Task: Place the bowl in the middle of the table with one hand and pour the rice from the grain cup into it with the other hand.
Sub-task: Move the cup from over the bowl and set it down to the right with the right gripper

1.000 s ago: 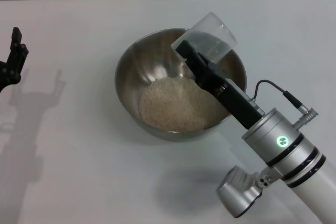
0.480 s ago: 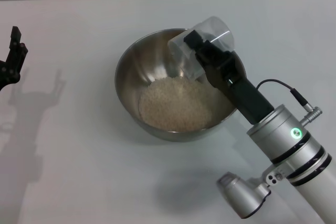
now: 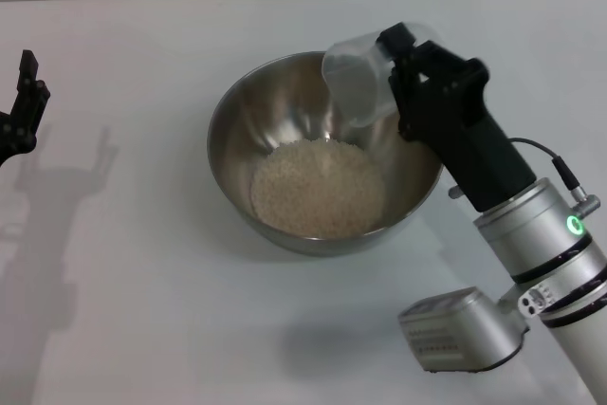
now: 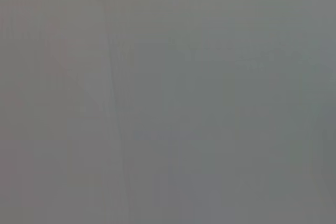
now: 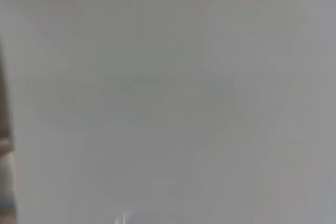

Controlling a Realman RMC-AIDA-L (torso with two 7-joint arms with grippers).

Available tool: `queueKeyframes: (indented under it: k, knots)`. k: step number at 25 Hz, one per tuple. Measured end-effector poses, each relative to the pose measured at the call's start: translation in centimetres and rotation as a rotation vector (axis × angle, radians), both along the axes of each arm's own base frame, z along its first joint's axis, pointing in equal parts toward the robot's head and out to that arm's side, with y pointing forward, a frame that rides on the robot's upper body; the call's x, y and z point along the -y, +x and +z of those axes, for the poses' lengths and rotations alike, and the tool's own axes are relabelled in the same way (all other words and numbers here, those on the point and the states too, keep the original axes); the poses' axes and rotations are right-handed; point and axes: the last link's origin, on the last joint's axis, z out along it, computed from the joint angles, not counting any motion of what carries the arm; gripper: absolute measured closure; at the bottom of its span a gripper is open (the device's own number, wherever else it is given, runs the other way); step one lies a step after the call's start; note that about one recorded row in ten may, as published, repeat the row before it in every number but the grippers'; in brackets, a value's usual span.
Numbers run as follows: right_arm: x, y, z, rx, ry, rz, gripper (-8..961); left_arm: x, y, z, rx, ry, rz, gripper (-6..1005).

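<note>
Large round stainless-steel mixing bowl [image 3: 324, 154] sits near the middle of the plain white matte tabletop [image 3: 142, 310]. Pale off-white rice [image 3: 318, 187] forms 1 low heap on its floor, slightly toward the near wall.

Right gripper [image 3: 403, 73] is clenched on the small clear plastic grain cup [image 3: 358, 76], holding it over the bowl's far right rim. Cup is tilted, mouth turned up and away from the heap. Judgement: this pose keeps any last grains inside the cup rather than falling onto the tabletop. Cup looks empty, though its clear wall against the shiny steel makes a few clinging grains hard to rule out. No stream of rice visible.

Left gripper [image 3: 21, 106] is parked at the left edge of the head view, well apart from the bowl, black fingers [image 3: 28, 68] spread and holding nothing.

Both wrist views show only blank grey surface; nothing usable.

Judgement: bowl placed, pour essentially complete; remaining step likely righting the cup.
</note>
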Motion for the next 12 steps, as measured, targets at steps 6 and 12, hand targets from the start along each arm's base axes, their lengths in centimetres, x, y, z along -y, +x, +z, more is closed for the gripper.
queueKeyframes:
  k: [6, 12]
  knots:
    - [0.2, 0.0, 1.2, -0.218, -0.055, -0.020, 937, 0.1, 0.0, 0.1, 0.001, 0.006, -0.002, 210]
    - [1.0, 1.1, 4.0, -0.625, -0.177, 0.008, 937, 0.3, -0.3, 0.2, 0.006, 0.015, 0.009, 210]
